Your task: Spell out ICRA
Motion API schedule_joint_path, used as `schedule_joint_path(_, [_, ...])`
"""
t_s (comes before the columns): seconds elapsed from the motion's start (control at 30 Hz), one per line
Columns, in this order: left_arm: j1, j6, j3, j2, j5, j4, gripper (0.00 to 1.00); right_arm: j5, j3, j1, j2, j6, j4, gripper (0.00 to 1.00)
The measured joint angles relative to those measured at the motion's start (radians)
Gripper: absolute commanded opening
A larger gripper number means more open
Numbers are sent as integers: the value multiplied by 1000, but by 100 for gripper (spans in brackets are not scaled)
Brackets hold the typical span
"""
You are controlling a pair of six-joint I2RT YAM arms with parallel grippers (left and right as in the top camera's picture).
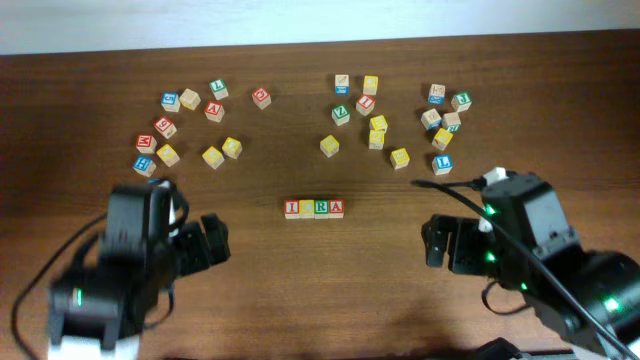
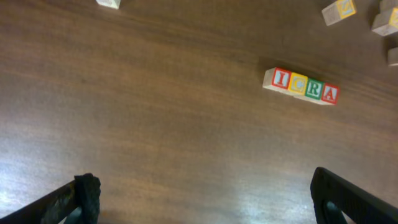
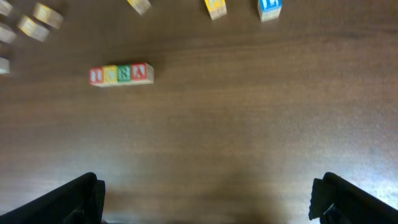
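While ICRA cubes [image 1: 314, 208] touch in a row, left gripper [image 1: 208, 243] spread at eight o'clock, right gripper [image 1: 438, 243] spread at four

Plenty of bare wood around the ICRA row [image 1: 314, 208] on the table [image 1: 320, 310]. Nothing touches it, and the lanes at 3, 6 and 9 o'clock lie open. Seen from the row, the left gripper [image 1: 207, 243] sits off at 8 o'clock and the right gripper [image 1: 440, 243] at 4. Both are well apart from it, fingers spread wide with nothing between them, and there's a clear run of tabletop from one to the other. Further up it gets crowded: a left scatter of cubes [image 1: 214, 110] from 10 to 11, a right scatter [image 1: 378, 124] from 12 to 2. Nearest is a yellow cube [image 1: 329, 145] just past 12, with a strip of bare wood between it and the row.
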Motion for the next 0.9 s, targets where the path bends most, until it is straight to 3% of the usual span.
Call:
schedule_joint_path(0.2, [0, -23, -119, -198, -6, 45, 99, 0, 0, 0, 2, 0, 5, 98])
schedule_joint_path(0.9, [0, -26, -120, -203, -6, 41, 99, 0, -2, 0, 151, -1, -55, 98])
